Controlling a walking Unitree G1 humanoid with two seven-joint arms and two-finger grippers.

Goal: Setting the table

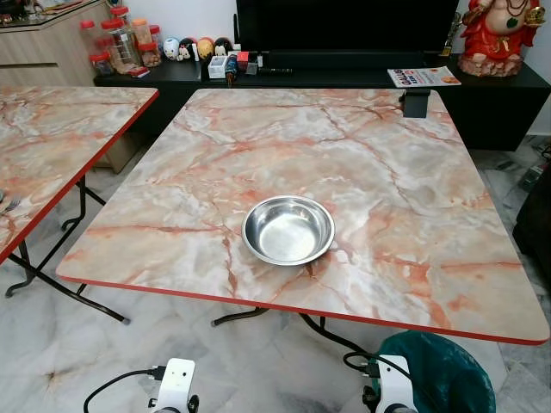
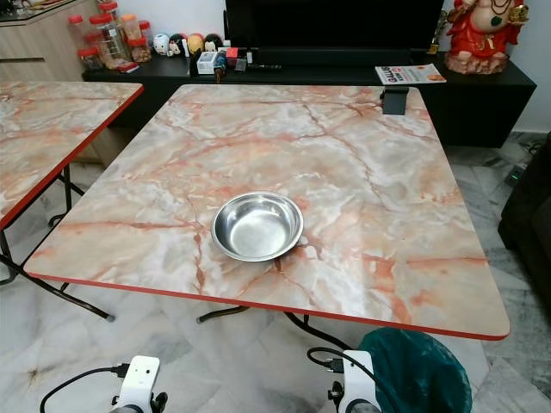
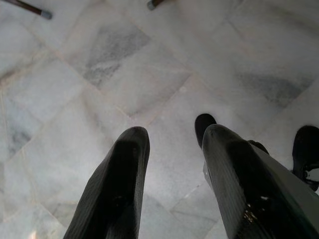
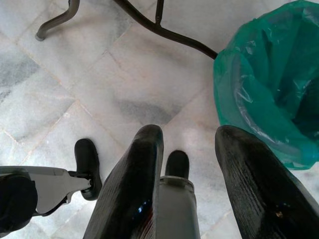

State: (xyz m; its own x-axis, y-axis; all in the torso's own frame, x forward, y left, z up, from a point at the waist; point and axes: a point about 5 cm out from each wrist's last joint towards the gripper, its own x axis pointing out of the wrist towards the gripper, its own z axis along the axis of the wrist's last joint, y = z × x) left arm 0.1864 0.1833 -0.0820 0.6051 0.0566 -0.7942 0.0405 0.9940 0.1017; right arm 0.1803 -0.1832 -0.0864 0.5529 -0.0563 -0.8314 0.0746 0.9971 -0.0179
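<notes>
An empty steel bowl point(image 1: 288, 230) sits upright on the marble-patterned table point(image 1: 362, 155), a little in from its red near edge. Both arms hang low in front of that edge, below the tabletop, with their wrists at the bottom of the left eye view. My left gripper point(image 3: 174, 134) points down at the tiled floor, open, nothing between its fingers. My right gripper point(image 4: 192, 134) also points at the floor, open and holding nothing, beside the green-lined bin point(image 4: 274, 84).
A second marble table point(image 1: 52, 138) stands to the left with a gap between. A bin with a green bag point(image 1: 439, 374) is under the near right corner. A small black object point(image 1: 416, 101) sits at the table's far edge. Behind is a black console point(image 1: 344, 73) with jars point(image 1: 120, 39) and a red statue point(image 1: 499, 34).
</notes>
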